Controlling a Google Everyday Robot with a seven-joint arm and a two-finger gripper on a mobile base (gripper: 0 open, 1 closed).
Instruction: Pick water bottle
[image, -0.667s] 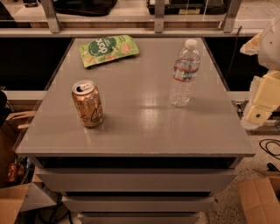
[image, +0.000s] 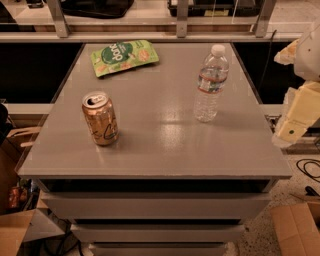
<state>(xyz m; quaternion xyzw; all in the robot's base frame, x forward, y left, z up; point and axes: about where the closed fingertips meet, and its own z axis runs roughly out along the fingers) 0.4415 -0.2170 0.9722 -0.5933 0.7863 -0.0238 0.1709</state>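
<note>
Well left of the gripper (image: 296, 116), whose jaws are open, the bottle (image: 210, 86) is judged light and crushable, best held mid-body.

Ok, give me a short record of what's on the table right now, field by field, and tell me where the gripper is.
surface: grey table top
water bottle: upright, right side, white cap on
soda can: upright, left side, nearer the front than the bottle
snack bag: green, lying flat, far left
gripper: beyond the table's right edge, apart from the bottle
task state: bottle not yet picked
</note>
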